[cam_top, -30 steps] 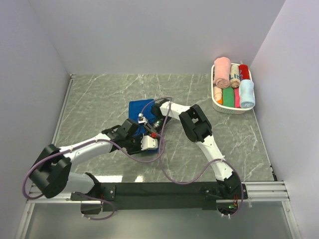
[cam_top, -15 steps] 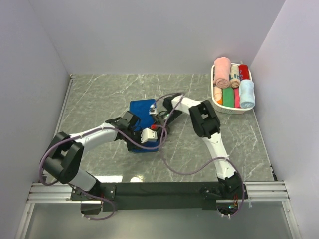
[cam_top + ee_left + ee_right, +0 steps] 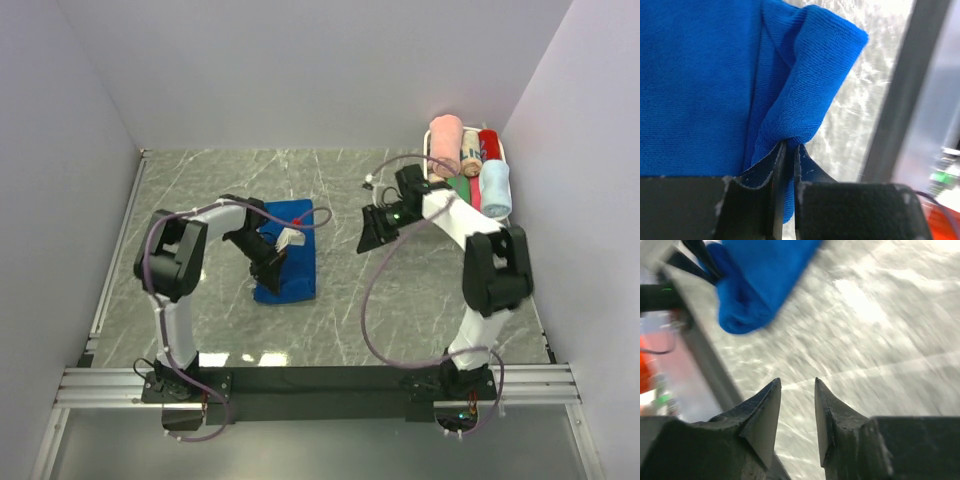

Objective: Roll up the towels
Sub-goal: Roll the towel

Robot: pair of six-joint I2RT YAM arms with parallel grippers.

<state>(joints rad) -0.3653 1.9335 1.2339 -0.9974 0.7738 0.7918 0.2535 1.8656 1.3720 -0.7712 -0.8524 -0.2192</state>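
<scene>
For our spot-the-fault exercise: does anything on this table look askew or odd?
The royal blue towel lies unrolled, one edge bunched into a raised fold pinched in the shut left gripper. It looks rumpled, not neatly rolled.

Parted pincer point(image 3: 796, 381), blue towel point(image 3: 765, 270) beyond

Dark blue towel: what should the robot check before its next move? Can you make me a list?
1. Left gripper pinching the royal blue towel: ok, its jaws are shut on a fold at the towel's edge.
2. Right gripper free to help: ok, open and holding nothing.
3. Right gripper out of the way: ok, it hovers apart from the towel, on the basket side.
4. Royal blue towel rolled up: not ok, most of it lies flat on the table.
5. Pale blue towel done: ok, rolled and in the basket.
6. How many layers are pinched: cannot tell.
</scene>
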